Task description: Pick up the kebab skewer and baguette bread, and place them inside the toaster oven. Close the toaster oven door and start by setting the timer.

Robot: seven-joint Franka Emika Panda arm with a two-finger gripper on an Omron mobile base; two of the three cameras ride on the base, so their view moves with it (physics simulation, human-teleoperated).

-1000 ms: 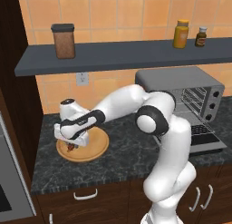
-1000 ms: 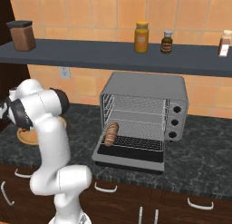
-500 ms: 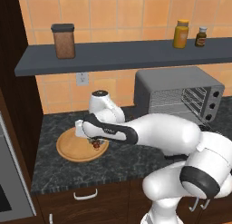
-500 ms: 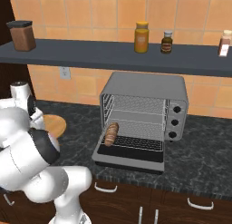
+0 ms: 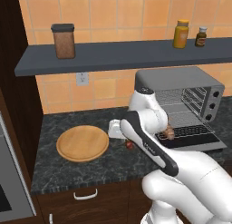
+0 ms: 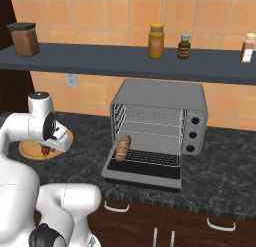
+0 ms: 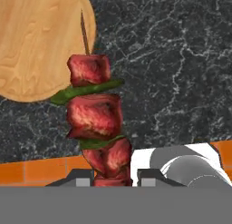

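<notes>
Bare dark tabletop (image 5: 68, 171) fills the lower left; the board (image 5: 82, 143) lies there. The bent arm's end effector (image 7: 117, 178) grips the skewer (image 7: 96, 116) mid-frame.

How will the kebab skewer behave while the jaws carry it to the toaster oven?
The kebab skewer looks stiff: its thin stick runs straight. Held at one end, with the chunks beyond the jaws, it may pivot. The chunks might slide along the stick.

A dark speckled stone surface (image 5: 86, 166) carries a round wooden board (image 5: 82, 143) at its left and an open grey toaster oven (image 6: 161, 122) at its right. The two stand well apart.
</notes>
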